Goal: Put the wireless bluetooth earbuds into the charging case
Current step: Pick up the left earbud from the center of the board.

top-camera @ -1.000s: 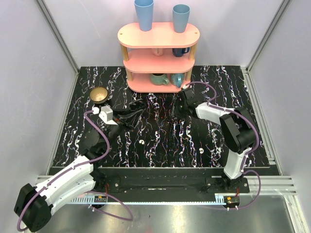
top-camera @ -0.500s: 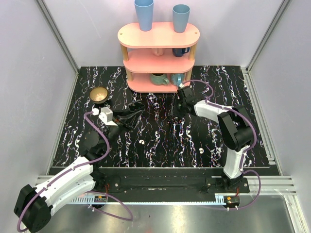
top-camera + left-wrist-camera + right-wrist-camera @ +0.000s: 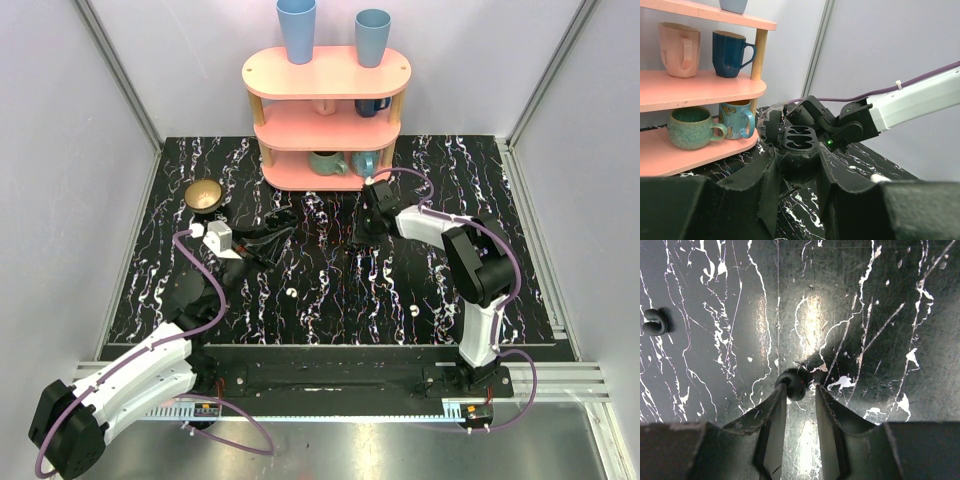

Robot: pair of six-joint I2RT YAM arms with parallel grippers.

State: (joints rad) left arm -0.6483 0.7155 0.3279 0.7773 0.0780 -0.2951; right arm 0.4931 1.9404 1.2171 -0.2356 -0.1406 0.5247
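On the table [image 3: 330, 290]: a black top with white veins; both arms reach over it, and a pink shelf [image 3: 300, 72] stands at the far edge.
Case [image 3: 797, 136]: black and open, with two bud-shaped wells showing; it sits left of the table's centre, in front of the shelf, in the left claw.
Left claw [image 3: 797, 156]: closed on the case, one finger on each side.
Earbud [image 3: 791, 384]: small and black, lying on the table right of centre, near the shelf's foot, between the tips of the right claw.
Right claw [image 3: 800, 390]: points down at the table with its jaws narrow, a finger on each side of the earbud; no firm pinch shows.
Second earbud [image 3: 654, 323]: black, on the table, well apart from the first, at the left edge of the right wrist view.
White speck [image 3: 290, 293]: on the near half of the table, too small to tell what it is; another speck [image 3: 413, 310] lies further right.
Shelf load: two blue cups [image 3: 297, 28] on top, and a green mug [image 3: 690, 127] among the mugs on the lower tiers.
Bowl [image 3: 204, 195]: brown, at the table's left, beyond the left claw.
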